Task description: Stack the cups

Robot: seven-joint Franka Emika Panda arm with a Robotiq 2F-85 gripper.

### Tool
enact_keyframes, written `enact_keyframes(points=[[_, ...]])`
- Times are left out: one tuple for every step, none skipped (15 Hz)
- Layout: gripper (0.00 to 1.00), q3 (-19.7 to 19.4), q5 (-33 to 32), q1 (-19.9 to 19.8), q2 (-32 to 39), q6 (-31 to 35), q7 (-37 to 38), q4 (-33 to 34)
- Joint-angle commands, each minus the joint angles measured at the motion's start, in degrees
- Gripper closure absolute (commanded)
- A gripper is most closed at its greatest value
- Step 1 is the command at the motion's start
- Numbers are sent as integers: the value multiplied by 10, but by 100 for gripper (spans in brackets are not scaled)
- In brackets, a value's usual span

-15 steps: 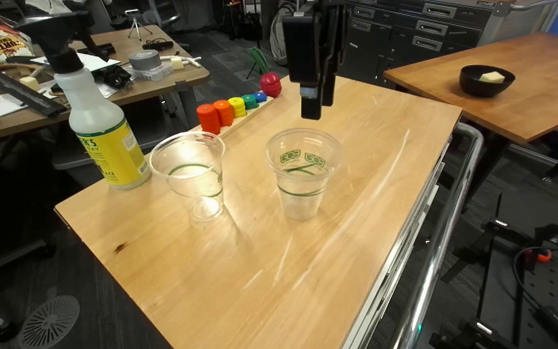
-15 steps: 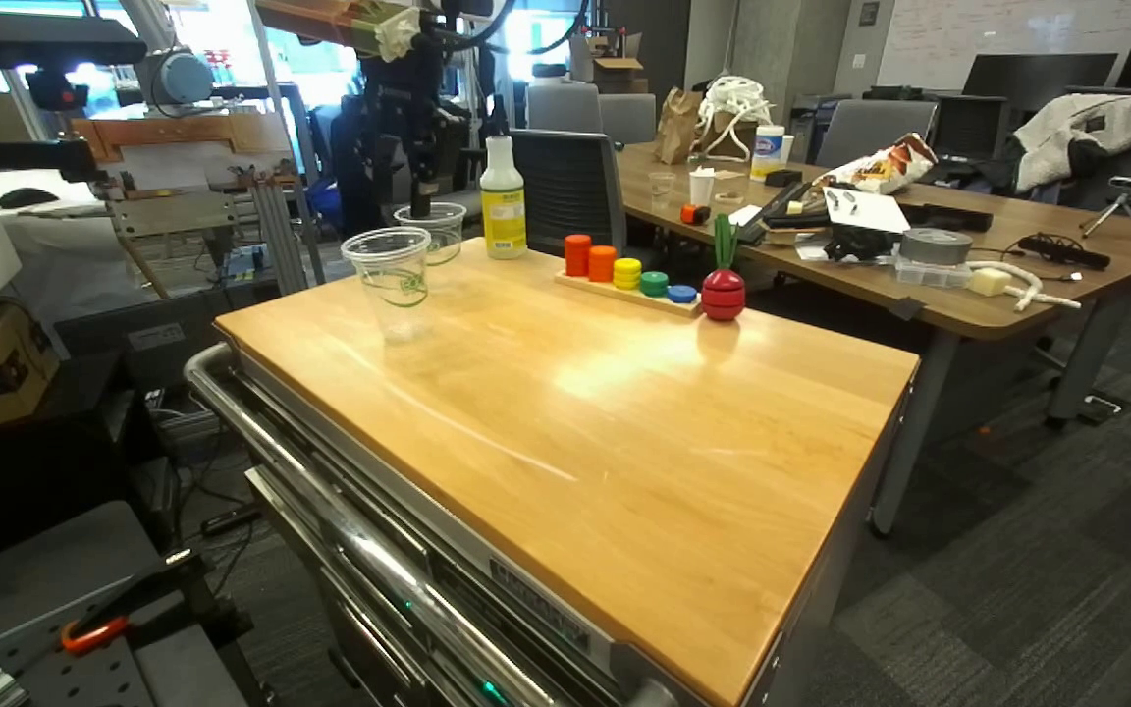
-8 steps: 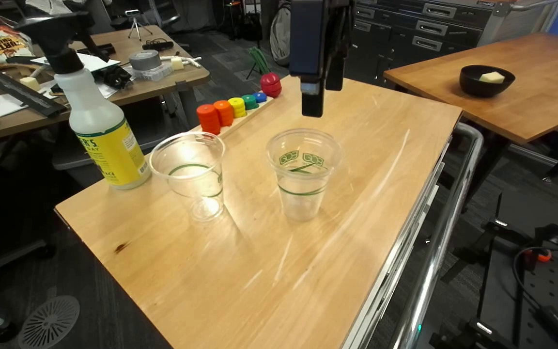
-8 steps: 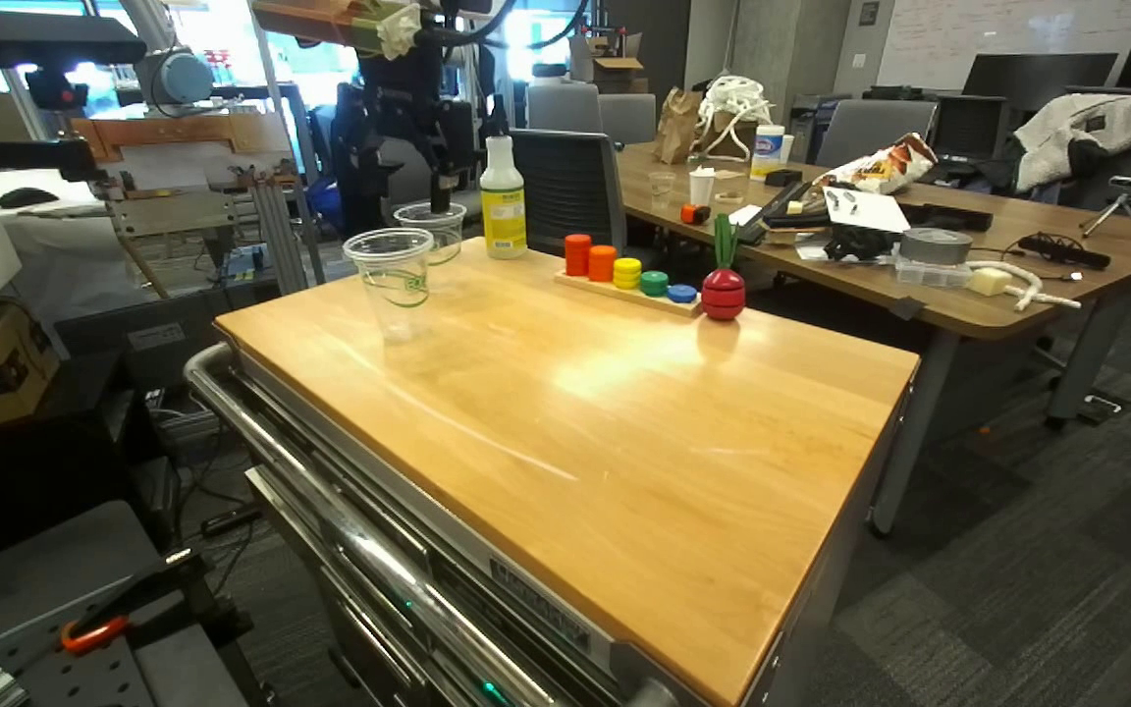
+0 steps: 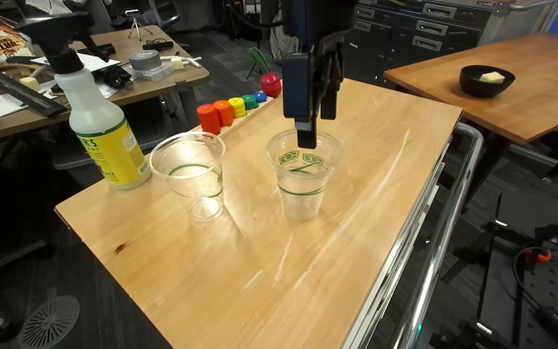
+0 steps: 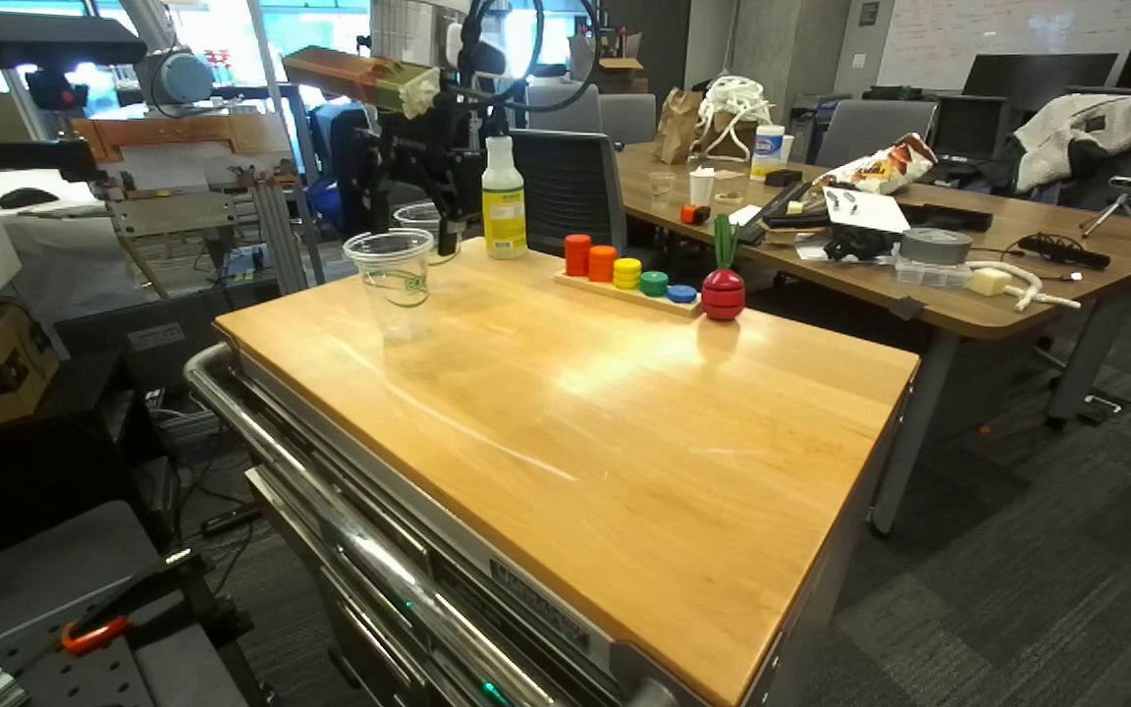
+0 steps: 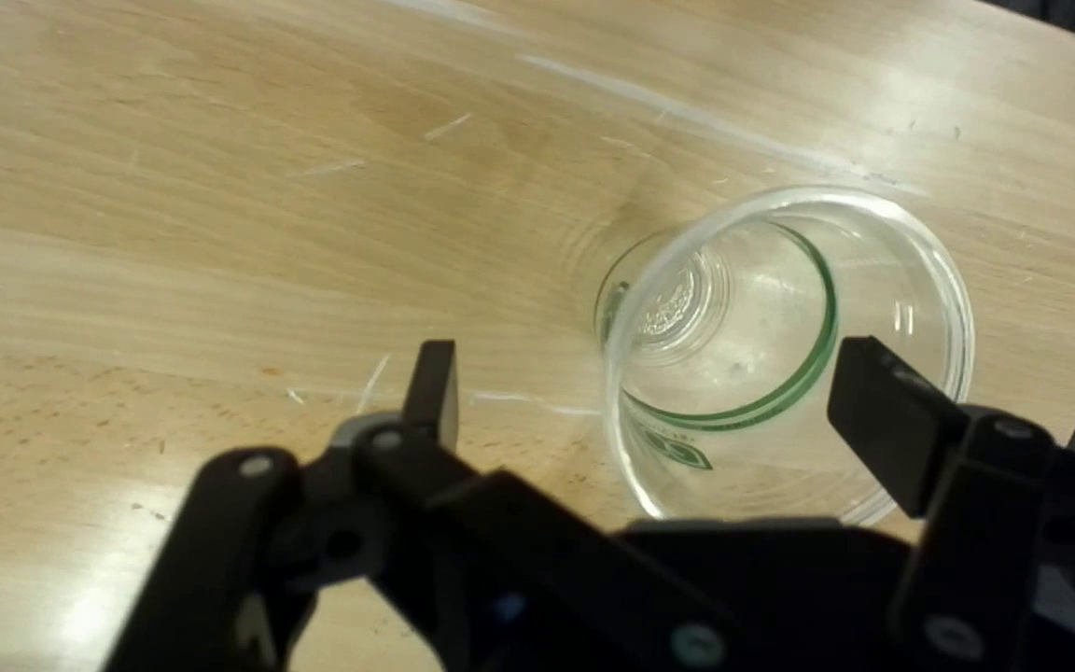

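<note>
Above the worktop (image 7: 220,233), as the wrist view has it, my gripper (image 7: 659,397) is spread wide and holds nothing. Below it a clear cup (image 7: 771,345) sits off to that view's right: one finger (image 7: 892,425) crosses over its mouth, while the second finger (image 7: 435,397) is over bare worktop. Whether the first tip dips inside the rim or only passes above it, I cannot tell. I take the cup for thin, empty plastic, so it should be light, slick and quick to buckle; a hard squeeze could crease or crack the wall. Best to hold it gently just under the rim, likely its stiffest part. That calls for a shift toward it first, so that the mouth comes between my fingers.

In an exterior view, that cup stands upright, and the other cup (image 5: 189,169) stands apart from it, near the bottle (image 5: 109,131). Both taper from wide lip to narrow base, so one should drop inside the other with little push.

In an exterior view, the cup stands on the rail (image 6: 359,535) side of the other cup, which my gripper partly hides; my height I cannot judge.
</note>
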Motion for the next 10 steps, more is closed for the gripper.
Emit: enact_keyframes(points=[[0,0,-3,-3,30,7,5,30],[2,0,-3,-3,36,8,6,35],[18,0,-2,-3,41,9,6,35],[27,0,-1,-4,46,9,7,38],[30,0,2,-5,50,6,5,39],[40,0,2,-5,53,6,5,40],[48,0,6,-6,56,3,3,41],[55,0,9,-7,58,1,1,40],[64,0,11,-7,60,2,-1,38],[70,0,13,-8,63,3,-1,38]])
